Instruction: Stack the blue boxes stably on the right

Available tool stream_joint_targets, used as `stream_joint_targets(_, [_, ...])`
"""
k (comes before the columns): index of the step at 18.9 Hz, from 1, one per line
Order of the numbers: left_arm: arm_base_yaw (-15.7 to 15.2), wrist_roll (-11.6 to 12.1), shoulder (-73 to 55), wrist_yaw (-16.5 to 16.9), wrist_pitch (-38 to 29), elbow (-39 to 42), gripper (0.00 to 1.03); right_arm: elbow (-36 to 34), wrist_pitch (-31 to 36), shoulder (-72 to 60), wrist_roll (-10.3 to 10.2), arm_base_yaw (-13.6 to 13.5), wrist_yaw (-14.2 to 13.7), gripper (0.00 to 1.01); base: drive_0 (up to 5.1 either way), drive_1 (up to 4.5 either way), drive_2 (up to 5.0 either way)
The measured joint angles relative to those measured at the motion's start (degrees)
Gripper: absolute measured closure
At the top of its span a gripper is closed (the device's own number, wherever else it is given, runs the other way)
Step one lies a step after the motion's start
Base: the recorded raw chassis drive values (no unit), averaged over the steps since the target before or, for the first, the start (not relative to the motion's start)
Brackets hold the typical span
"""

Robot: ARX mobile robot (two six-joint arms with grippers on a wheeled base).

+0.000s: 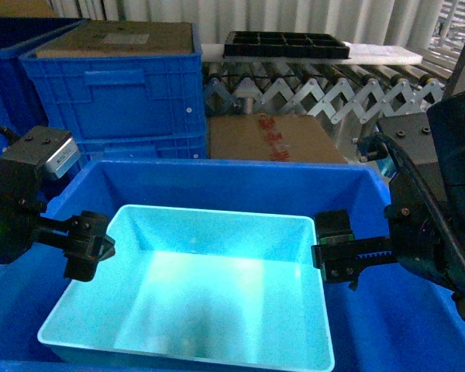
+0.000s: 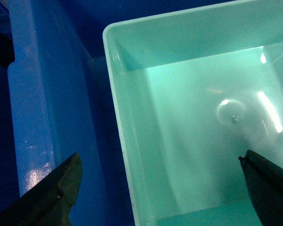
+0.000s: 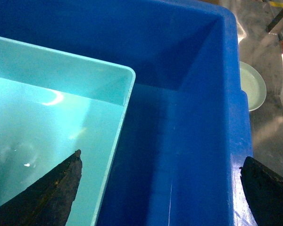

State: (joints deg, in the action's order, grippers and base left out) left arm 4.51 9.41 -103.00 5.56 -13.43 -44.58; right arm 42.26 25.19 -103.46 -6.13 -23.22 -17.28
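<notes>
- The tub point(image 1: 209, 287) sits in the lower middle of the head view, inside a bigger blue bin point(image 1: 240, 180).
- Left gripper point(image 1: 89, 246) is open, its jaws straddling the tub's left rim; nothing is clamped.
- Right gripper point(image 1: 337, 256) is also open, spanning the tub's right rim and the bin wall gap.
- To grasp well, I judge each gripper should pinch its rim squarely, at matching height, and lift level.
- The tub's near edge and the bin's base are cut off; the stacking spot on the right is out of sight.
</notes>
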Motion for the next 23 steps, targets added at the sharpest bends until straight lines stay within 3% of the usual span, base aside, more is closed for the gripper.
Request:
stream_joint_targets(3, [-0.02,0.09,-0.02,0.00,0.00,0.00,0.05,0.00,0.15,0.00,0.02,-0.02,0.00,0.03,0.0,0.00,0.0])
stream_joint_targets(4, [0.44,-1.57,-2.75,-3.91,-17.14,3.37,0.11,-3.76,20.46,-3.43,2.01,0.50,-3.04,0.13,0.0,0.00,0.0])
stream_joint_targets(5, [0.63,-4.52,-5.27,-8.35,-32.76,8.76,0.22,-9.46,32.06,-3.91,3.85,1.75,-2.32,0.24,0.0,0.00,0.0])
stream_joint_targets(7, [-0.61,-7.67,-3.50,-9.70,-51.98,22.12,0.44,-20.41,46.07,1.05,5.03,6.62,-0.68,0.46,0.0,0.00,0.0])
stream_joint_targets(8, [-1.14,-8.22,1.95,-9.62,-59.43,24.26,0.56,-22.93,48.96,6.84,5.22,8.31,1.01,0.59,0.0,0.00,0.0])
stream_joint_targets(14, [-1.27,-8.98,10.99,-8.44,-61.20,28.46,0.80,-28.63,48.65,13.99,5.66,10.25,4.59,0.83,0.0,0.00,0.0])
stream_joint_targets(18, [-3.91,-9.03,12.90,-5.95,-59.71,32.72,0.95,-31.91,47.80,17.27,5.75,12.09,5.95,0.97,0.0,0.00,0.0])
stream_joint_targets(20, [-4.66,-9.14,14.32,-6.08,-59.32,33.99,1.02,-32.96,47.04,19.67,5.88,13.03,6.45,0.99,0.0,0.00,0.0])
stream_joint_targets(23, [-4.92,-9.33,18.12,-6.10,-59.45,35.17,1.01,-34.10,45.86,23.39,5.95,14.05,7.17,0.99,0.0,0.00,0.0])
